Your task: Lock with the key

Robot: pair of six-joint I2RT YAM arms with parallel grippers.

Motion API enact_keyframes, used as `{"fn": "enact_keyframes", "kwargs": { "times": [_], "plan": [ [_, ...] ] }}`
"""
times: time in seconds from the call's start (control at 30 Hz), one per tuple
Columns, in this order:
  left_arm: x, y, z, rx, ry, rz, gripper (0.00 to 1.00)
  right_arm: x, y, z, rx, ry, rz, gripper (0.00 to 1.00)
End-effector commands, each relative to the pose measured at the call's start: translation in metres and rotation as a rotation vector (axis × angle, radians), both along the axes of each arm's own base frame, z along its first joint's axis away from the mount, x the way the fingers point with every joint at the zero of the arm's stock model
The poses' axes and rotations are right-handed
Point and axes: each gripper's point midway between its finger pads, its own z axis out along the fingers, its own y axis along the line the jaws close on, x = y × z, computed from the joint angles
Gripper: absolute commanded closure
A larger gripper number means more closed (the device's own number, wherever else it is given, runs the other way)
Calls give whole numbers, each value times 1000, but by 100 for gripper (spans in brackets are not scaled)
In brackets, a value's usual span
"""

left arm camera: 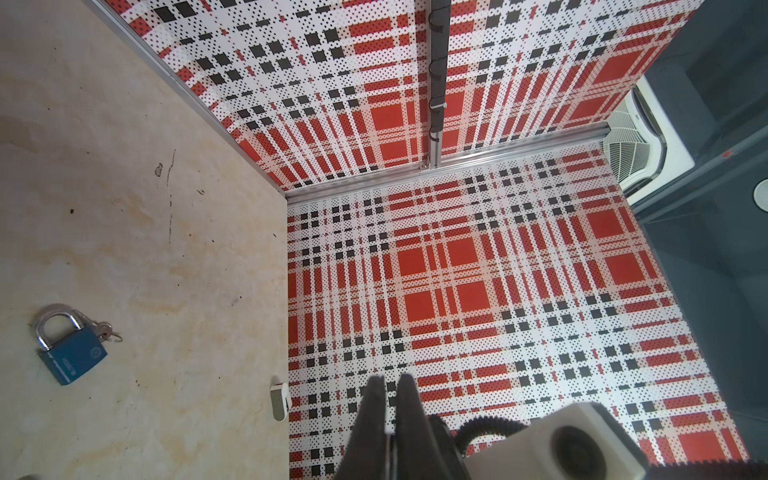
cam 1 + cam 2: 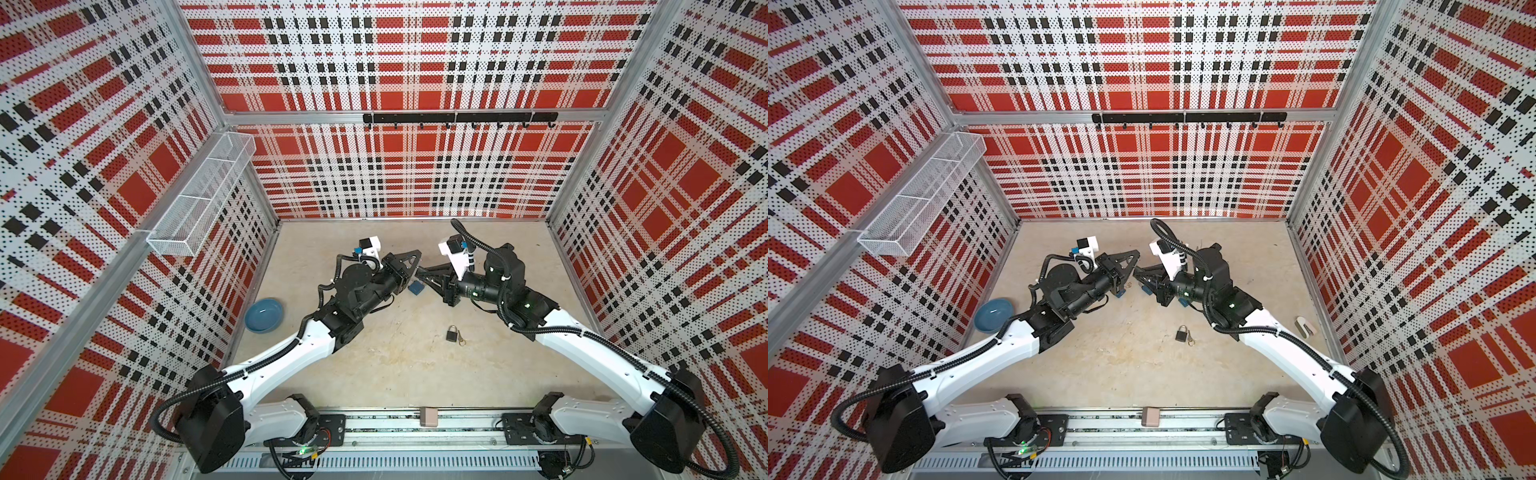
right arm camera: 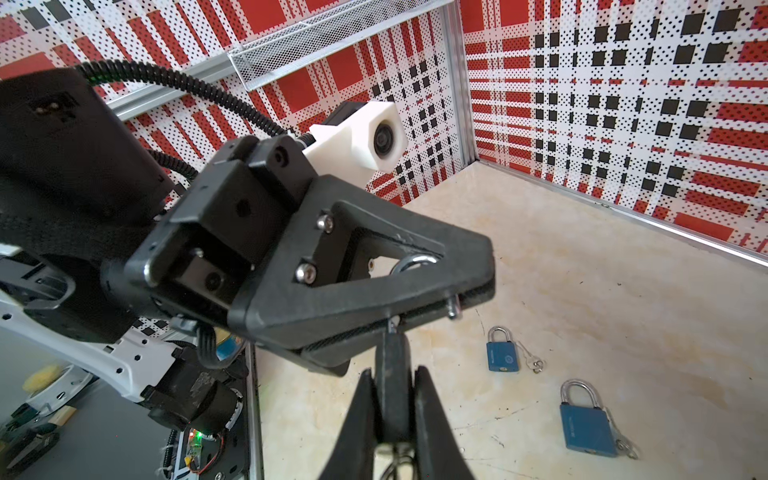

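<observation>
left gripper (image 3: pixel 484 286): centre of the right wrist view, fingers stacked close together; a silver pin end (image 3: pixel 453 308) poked out between them and a silver curve (image 3: pixel 413 264) showed through the finger's triangular opening; whether they clamped it, could not tell.
right gripper (image 3: pixel 393 374): bottom centre of that view, pinching a dark flat piece (image 3: pixel 392 399) edge-on, its top touching the left gripper's underside; lock body or key head, could not tell.
loose locks: upper padlock (image 3: pixel 503 353) and lower padlock (image 3: pixel 586 424) lay flat on the table (image 3: pixel 582 270) at lower right, each with keys (image 3: pixel 532 364) beside it.
top views: in both, the grippers were tip to tip at centre; a lone padlock (image 2: pixel 451 334) lay at lower middle, apart from them.
bowl (image 2: pixel 264 315): blue, left of centre, near the wall.
</observation>
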Motion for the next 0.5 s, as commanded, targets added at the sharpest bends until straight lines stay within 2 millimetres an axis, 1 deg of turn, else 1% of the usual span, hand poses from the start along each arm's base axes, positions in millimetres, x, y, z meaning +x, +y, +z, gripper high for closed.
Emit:
{"fn": "enact_keyframes", "kwargs": {
  "times": [0.0, 0.03, 0.17, 0.27, 0.37, 0.47],
  "plan": [
    [0, 8, 24, -24, -73, 9, 68, 3, -10, 26, 17, -68, -51, 100],
    [1, 11, 23, -6, -80, 14, 63, 2, -11, 26, 9, -63, -53, 100],
    [6, 24, 12, 130, -96, 26, 63, -4, -17, 25, -32, -32, -54, 100],
    [5, 33, -1, 294, -111, 16, 61, -10, -19, 21, -64, -5, -39, 100],
    [-2, 43, -11, 489, -149, 4, 61, -16, -20, 16, -86, 26, -16, 100],
    [-13, 51, -16, 638, -198, -7, 61, -25, -18, 18, -82, 39, 22, 100]
  ]
}}
